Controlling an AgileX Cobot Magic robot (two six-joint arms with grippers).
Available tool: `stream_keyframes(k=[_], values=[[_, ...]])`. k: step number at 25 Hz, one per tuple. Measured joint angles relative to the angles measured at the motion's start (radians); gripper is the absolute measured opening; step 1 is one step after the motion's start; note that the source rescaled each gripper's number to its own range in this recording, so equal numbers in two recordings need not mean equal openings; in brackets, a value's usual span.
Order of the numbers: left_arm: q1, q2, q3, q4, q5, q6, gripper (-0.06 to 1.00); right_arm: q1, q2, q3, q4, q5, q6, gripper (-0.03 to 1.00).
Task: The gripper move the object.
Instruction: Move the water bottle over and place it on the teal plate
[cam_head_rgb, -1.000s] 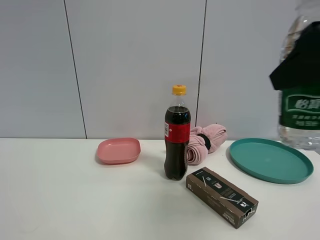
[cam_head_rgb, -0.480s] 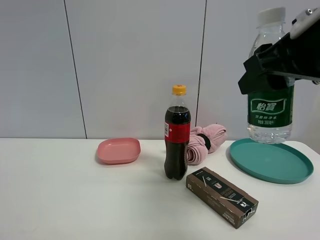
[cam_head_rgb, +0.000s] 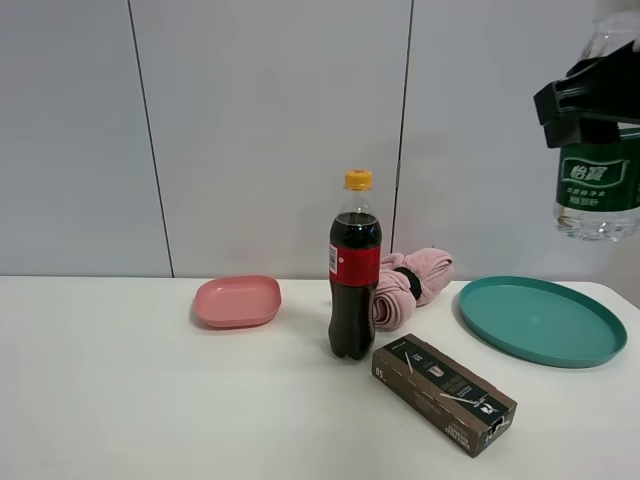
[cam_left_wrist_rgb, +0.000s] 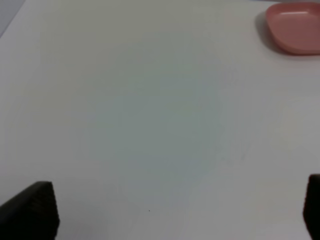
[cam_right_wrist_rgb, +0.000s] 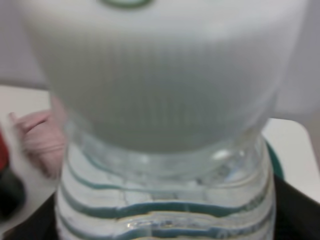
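Clear-plastic water bottle (cam_head_rgb: 598, 185) hangs clamped in the right gripper (cam_head_rgb: 588, 102) at upper right of the frame, above the teal plate (cam_head_rgb: 540, 322) — mid-carry — so next it likely needs a steady, upright lowering.

Green-labelled clear bottle (cam_head_rgb: 598, 195), yellow-capped dark cola bottle (cam_head_rgb: 354, 285), pink dish (cam_head_rgb: 237, 301), teal plate (cam_head_rgb: 540, 322), brown box (cam_head_rgb: 445, 393), white table (cam_head_rgb: 120, 400)

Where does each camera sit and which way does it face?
Exterior high: in front of the table, facing the wall; right gripper holds the water bottle aloft.
Left wrist: looks down on the table; its spread fingers show.
Right wrist: tight against that bottle's cap; nothing of the arm clear.
Shared: pink dish, exterior and left wrist.
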Motion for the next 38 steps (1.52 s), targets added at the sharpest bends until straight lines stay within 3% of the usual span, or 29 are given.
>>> stream_keyframes(k=[9, 16, 23, 32, 38], values=[[0.0, 0.0, 0.0, 0.0, 0.0, 0.0, 1.0, -0.391, -0.027, 0.0, 0.024, -0.242, -0.026, 0.0], [0.0, 0.0, 0.0, 0.0, 0.0, 0.0, 1.0, -0.567, -0.038, 0.042, 0.03, -0.48, -0.065, 0.0], [0.0, 0.0, 0.0, 0.0, 0.0, 0.0, 1.0, -0.713, -0.047, 0.19, 0.015, -0.722, -0.072, 0.0], [0.0, 0.0, 0.0, 0.0, 0.0, 0.0, 1.0, -0.768, 0.064, 0.212, 0.022, -0.787, -0.091, 0.0], [0.0, 0.0, 0.0, 0.0, 0.0, 0.0, 1.0, -0.769, 0.207, 0.212, 0.05, -0.901, -0.107, 0.0]])
